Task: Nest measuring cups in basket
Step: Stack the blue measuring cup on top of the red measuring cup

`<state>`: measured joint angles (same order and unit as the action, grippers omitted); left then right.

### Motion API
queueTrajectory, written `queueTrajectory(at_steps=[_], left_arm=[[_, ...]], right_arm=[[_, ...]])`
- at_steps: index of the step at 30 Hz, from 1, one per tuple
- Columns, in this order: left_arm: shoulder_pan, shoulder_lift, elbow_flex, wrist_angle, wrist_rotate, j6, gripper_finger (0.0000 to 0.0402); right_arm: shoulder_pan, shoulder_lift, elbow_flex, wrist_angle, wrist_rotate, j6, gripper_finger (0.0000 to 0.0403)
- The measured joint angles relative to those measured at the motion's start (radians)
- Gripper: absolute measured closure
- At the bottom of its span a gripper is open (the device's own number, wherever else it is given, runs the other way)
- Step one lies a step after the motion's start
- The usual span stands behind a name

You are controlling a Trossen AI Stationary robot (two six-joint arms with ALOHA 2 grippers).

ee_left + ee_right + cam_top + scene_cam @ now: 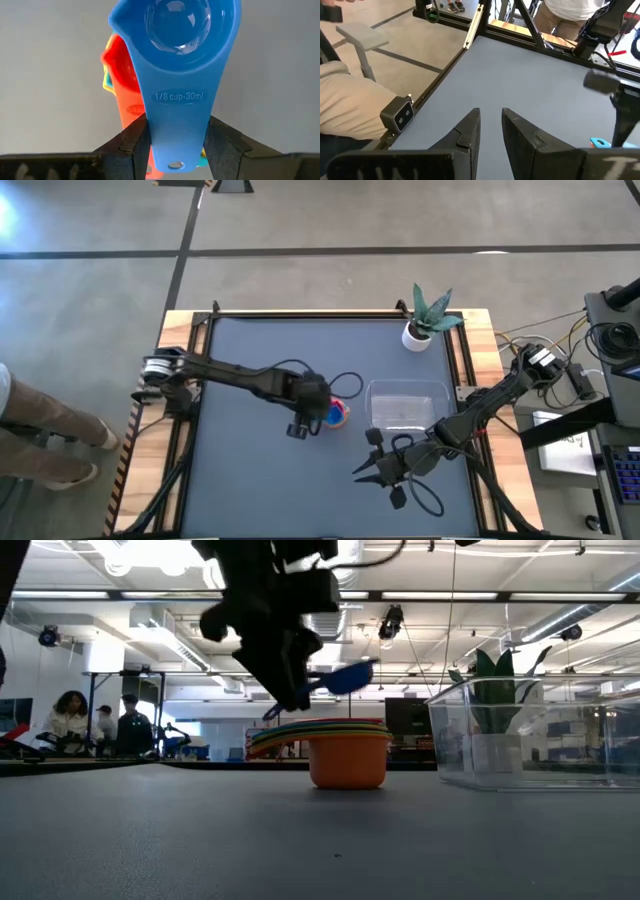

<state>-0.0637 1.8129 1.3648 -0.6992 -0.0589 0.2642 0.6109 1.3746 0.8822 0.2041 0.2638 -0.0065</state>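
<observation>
My left gripper (175, 150) is shut on a blue measuring cup (175, 45) marked 1/8 cup-30ml. It hangs over a stack of nested cups (345, 750), which has an orange cup at the bottom and stands on the table. In the left wrist view a red cup (120, 65) shows under the blue one. In the high view the stack (341, 415) is just left of the clear basket (408, 402), which has no cups in it. My right gripper (358, 472) waits nearly shut, nearer than the basket and touching nothing. My left gripper pinches the blue cup's flat handle (175, 125) by its two side edges, near the free end with the hole. The fingers (290, 690) come from above, slanting from the table's left, along the handle. The cup is lifted clear above the stack, tilted with the bowl end higher, bowl toward the basket.
A white pot with a green plant (417, 335) stands at the far edge beyond the basket. Wooden borders and black rails (190, 380) run along the table's sides. Bare grey table lies to the left and near side. People sit in the room behind (70, 720).
</observation>
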Motion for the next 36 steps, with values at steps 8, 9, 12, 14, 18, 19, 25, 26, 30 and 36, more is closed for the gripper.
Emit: queueTrajectory(at_steps=[8,9,12,14,18,19,25,26,30,36], left_arm=[[0.041,0.057,0.064,-0.045,-0.001,-0.013,0.0247],[0.043,0.057,0.064,-0.048,-0.001,-0.016,0.0247],[0.047,0.057,0.064,-0.072,0.004,-0.018,0.0245],[0.046,0.056,0.064,-0.091,0.04,-0.019,0.0244],[0.046,0.056,0.064,-0.095,0.062,-0.024,0.0242],[0.046,0.055,0.064,-0.095,0.062,-0.024,0.0242],[0.051,0.051,0.064,-0.076,0.063,-0.019,0.0241],[0.052,0.051,0.064,-0.073,0.063,-0.018,0.0241],[0.059,0.051,0.064,-0.066,0.063,-0.015,0.0224],[0.074,0.038,0.064,-0.077,0.062,0.011,0.016]], right_arm=[[0.005,0.0,0.0,-0.018,-0.001,0.015,0.0335],[0.005,0.0,0.0,-0.018,-0.001,0.015,0.0335],[0.007,0.0,0.0,-0.017,-0.001,0.014,0.0335],[0.006,0.0,0.0,-0.017,0.0,0.015,0.0335],[0.006,0.0,0.0,-0.015,0.0,0.013,0.0335],[0.006,0.0,0.0,-0.013,0.0,0.013,0.0335],[0.006,0.0,0.0,-0.012,0.022,0.014,0.0335],[0.006,0.0,0.0,-0.012,0.03,0.014,0.0335],[0.006,0.0,0.0,-0.012,0.034,0.025,0.0335],[0.006,0.0,0.0,-0.012,0.052,0.043,0.0335]])
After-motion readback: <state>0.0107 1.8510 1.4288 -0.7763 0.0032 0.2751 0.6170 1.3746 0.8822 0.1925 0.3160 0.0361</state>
